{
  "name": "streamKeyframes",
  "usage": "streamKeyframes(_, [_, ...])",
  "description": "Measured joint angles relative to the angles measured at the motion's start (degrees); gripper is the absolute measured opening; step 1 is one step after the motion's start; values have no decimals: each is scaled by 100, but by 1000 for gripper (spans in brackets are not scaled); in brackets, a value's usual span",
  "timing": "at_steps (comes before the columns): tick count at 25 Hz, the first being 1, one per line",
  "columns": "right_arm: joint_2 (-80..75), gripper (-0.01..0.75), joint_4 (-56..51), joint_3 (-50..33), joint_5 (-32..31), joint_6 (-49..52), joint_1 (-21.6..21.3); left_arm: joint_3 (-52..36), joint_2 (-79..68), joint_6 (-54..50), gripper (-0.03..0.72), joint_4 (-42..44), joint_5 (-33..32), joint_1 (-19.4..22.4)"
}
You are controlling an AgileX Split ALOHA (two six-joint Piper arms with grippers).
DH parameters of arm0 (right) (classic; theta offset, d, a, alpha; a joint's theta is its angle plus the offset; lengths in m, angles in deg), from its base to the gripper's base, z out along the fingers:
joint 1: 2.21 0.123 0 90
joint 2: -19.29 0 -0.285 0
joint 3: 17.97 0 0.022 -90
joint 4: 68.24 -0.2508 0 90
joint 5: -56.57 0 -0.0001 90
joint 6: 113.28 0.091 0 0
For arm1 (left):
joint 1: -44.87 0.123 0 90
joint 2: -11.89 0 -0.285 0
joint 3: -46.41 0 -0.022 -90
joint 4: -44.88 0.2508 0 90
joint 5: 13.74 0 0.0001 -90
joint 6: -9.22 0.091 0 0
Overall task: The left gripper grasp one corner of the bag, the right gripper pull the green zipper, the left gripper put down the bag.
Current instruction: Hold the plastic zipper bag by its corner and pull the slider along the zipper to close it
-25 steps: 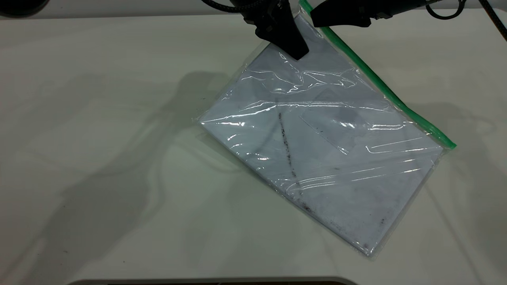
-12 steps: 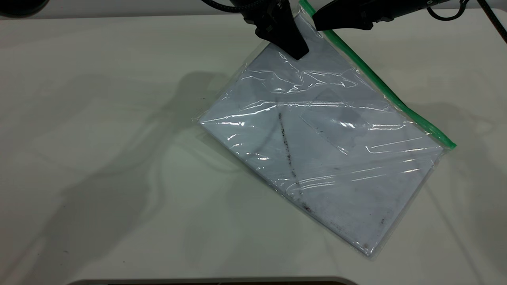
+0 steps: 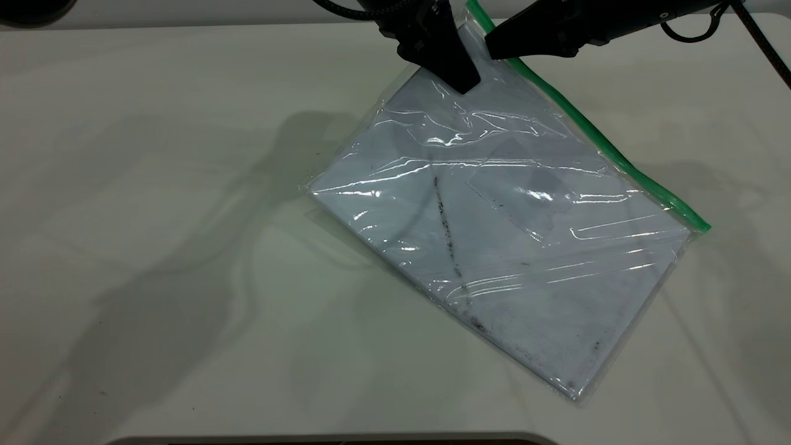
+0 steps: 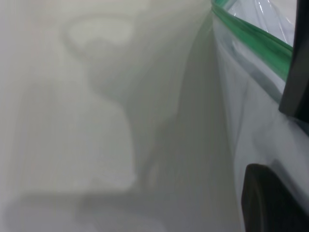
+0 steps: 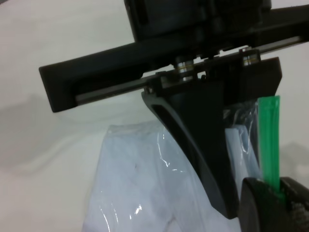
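The bag (image 3: 507, 247), a clear pouch with white sheets, a dark streak (image 3: 448, 235) and a card pocket (image 3: 525, 198), lies slanted on the table with its far end raised. My left gripper (image 3: 465, 83) is shut on the bag's far corner (image 3: 474, 7), beside the green zipper (image 3: 605, 148). My right gripper (image 3: 492, 44) is shut on the zipper close to that corner. In the right wrist view the green strip (image 5: 269, 140) runs between my right gripper's (image 5: 280, 193) jaws, with the left gripper (image 5: 203, 140) just beyond. The left wrist view shows the zipper (image 4: 251, 38) and one finger (image 4: 270, 203).
The white table (image 3: 154, 216) spreads to the left and front of the bag. Black cables (image 3: 760, 37) trail from the right arm at the far right. The rim of a tray-like object is at the bottom of the exterior view.
The right arm has moved down slightly, its rear lowering too, while its tip stays on the zipper near the corner. The bag's far part has rippled slightly. The left gripper holds still.
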Motion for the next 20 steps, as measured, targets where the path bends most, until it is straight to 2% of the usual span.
streamKeyframes(20, [49,36,-24,54,45,-4,-131,130,333,7,53,42,-5,174])
